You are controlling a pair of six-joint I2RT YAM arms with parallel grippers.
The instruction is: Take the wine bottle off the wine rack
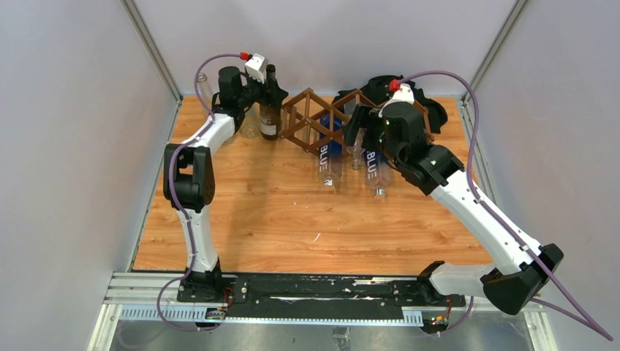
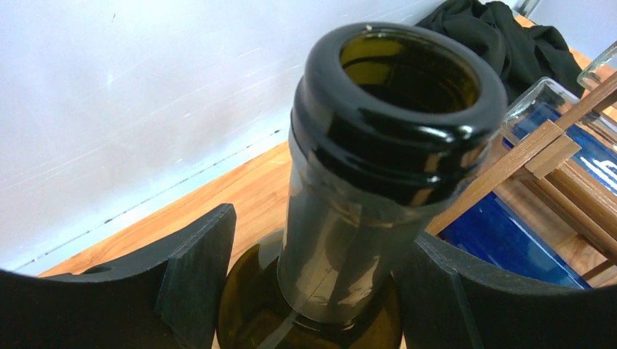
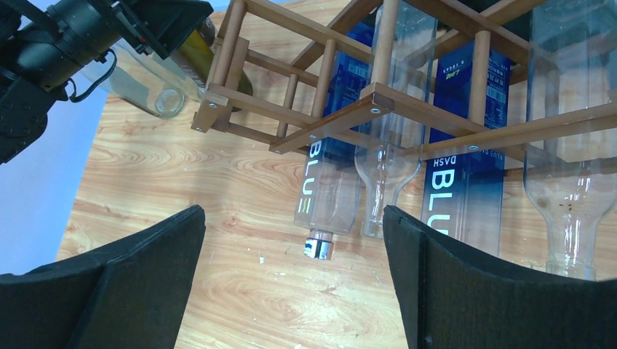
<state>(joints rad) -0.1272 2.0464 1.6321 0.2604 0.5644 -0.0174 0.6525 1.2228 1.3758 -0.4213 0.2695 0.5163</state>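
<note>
A dark green wine bottle [image 1: 269,115] stands upright on the table just left of the brown wooden wine rack [image 1: 313,121]. My left gripper [image 1: 263,86] is around its neck [image 2: 349,218]. The jaws are closed on the bottle, with both fingers against the glass. My right gripper [image 1: 356,128] is wide open and empty in front of the rack [image 3: 327,120], above bare table. The rack holds several clear bottles.
Two clear bottles with blue "BLUE" labels [image 1: 330,164] [image 1: 374,170] stick out of the rack toward me. Clear glass bottles stand by the left arm. A black cloth [image 1: 436,111] lies behind the rack at the back right. Walls enclose the table.
</note>
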